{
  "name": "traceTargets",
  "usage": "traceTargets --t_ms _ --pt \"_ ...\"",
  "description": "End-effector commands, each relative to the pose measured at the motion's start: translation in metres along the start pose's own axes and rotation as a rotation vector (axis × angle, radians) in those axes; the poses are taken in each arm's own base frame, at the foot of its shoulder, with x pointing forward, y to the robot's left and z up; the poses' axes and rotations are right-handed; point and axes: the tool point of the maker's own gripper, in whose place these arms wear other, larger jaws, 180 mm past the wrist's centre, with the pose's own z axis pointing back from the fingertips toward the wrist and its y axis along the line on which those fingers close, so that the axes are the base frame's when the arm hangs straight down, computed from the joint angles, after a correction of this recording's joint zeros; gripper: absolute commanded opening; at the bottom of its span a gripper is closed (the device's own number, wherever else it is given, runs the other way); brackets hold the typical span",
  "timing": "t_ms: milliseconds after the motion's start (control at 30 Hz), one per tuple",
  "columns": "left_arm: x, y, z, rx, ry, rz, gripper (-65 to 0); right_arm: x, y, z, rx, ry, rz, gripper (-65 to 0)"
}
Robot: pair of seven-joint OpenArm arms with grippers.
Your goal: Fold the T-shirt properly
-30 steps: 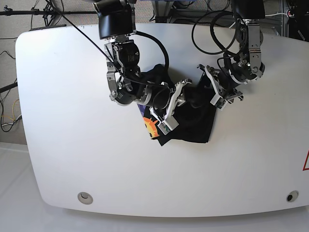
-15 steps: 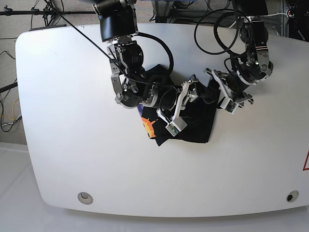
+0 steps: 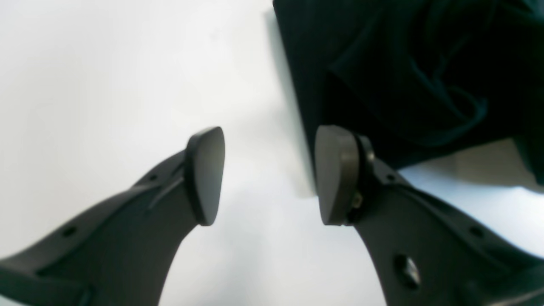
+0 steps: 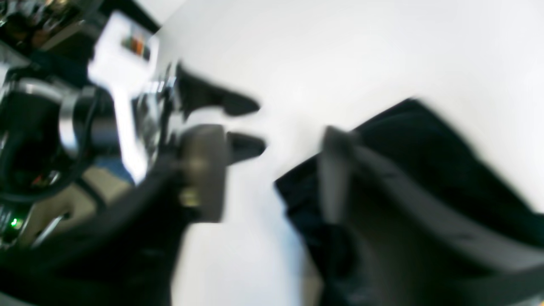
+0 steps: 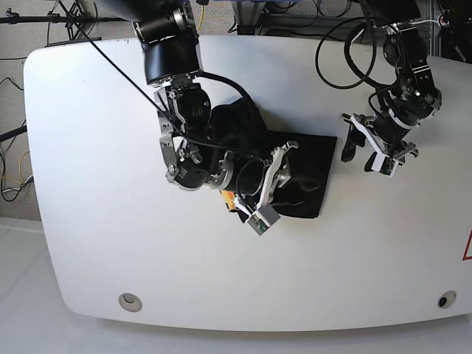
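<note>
The black T-shirt [image 5: 308, 158] lies bunched and partly folded on the white table [image 5: 96, 147], with a bit of its orange graphic [image 5: 229, 198] showing at its left edge. My right gripper [image 5: 271, 188] hovers over the shirt's lower right part, open. In the blurred right wrist view one finger [image 4: 340, 178] is over the T-shirt [image 4: 429, 148] and bare table shows in the gap. My left gripper [image 5: 363, 153] stands open just off the shirt's right edge. In the left wrist view its fingers [image 3: 206, 174] hold nothing, and the T-shirt [image 3: 403, 63] lies at upper right.
Two round holes [image 5: 130, 300] [image 5: 443, 300] sit near the table's front edge. A red triangle mark [image 5: 467, 247] is at the right edge. Cables and stands crowd the space behind the table.
My left gripper has drawn back to the right, off the shirt. My right gripper has swung down and left over the shirt and now hides most of the orange graphic. The shirt's right part lies flatter.
</note>
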Motion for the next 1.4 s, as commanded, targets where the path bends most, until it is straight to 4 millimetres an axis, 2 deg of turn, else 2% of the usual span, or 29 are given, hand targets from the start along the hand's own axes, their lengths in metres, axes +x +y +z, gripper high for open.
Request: traceTargets --t_ms 0,67,200,267,333,400,600,667,733,933,1133,1367 --pt "0.011 0.005 0.004 0.007 -0.046 -0.013 -32.8 0.025 0.003 0.002 -0.004 -0.051 0.044 -56.8" --pt "0.01 0.006 0.005 0.008 -0.043 -0.016 -32.7 0.023 0.003 0.0 -0.012 -0.044 0.058 -51.9" --pt "0.012 0.009 0.007 0.009 -0.043 -0.029 -32.4 0.02 -0.001 -0.005 -0.04 -0.017 0.086 -33.3" --pt "0.013 0.01 0.008 0.009 -0.048 -0.031 -32.2 0.019 0.001 -0.008 -0.034 -0.012 0.087 -27.6" --pt "0.014 0.011 0.008 0.009 -0.052 -0.032 -32.2 0.014 0.003 -0.01 -0.023 -0.006 0.076 -25.9" --pt "0.019 0.009 0.008 0.009 -0.064 -0.033 -32.3 0.008 0.008 -0.016 -0.006 0.014 0.074 -26.5" --pt "0.022 0.008 0.008 0.006 -0.077 -0.027 -32.4 -0.007 0.013 -0.028 0.031 0.038 0.024 -34.3" --pt "0.023 0.007 0.008 0.004 -0.083 -0.019 -32.3 -0.011 0.013 -0.032 0.035 0.047 0.013 -37.4" --pt "0.021 -0.004 0.005 -0.009 -0.087 0.009 -32.3 -0.019 0.005 -0.034 0.016 0.055 -0.006 -43.7" --pt "0.02 -0.013 0.002 -0.023 -0.093 0.036 -32.5 -0.026 0.0 -0.035 -0.003 0.058 -0.015 -52.1" --pt "0.015 -0.018 -0.001 -0.031 -0.084 0.049 -32.3 -0.023 0.002 -0.028 -0.005 0.031 -0.023 -59.8" --pt "0.009 -0.018 0.001 -0.03 -0.064 0.042 -32.6 -0.019 -0.005 -0.022 -0.034 0.017 -0.016 -62.0"
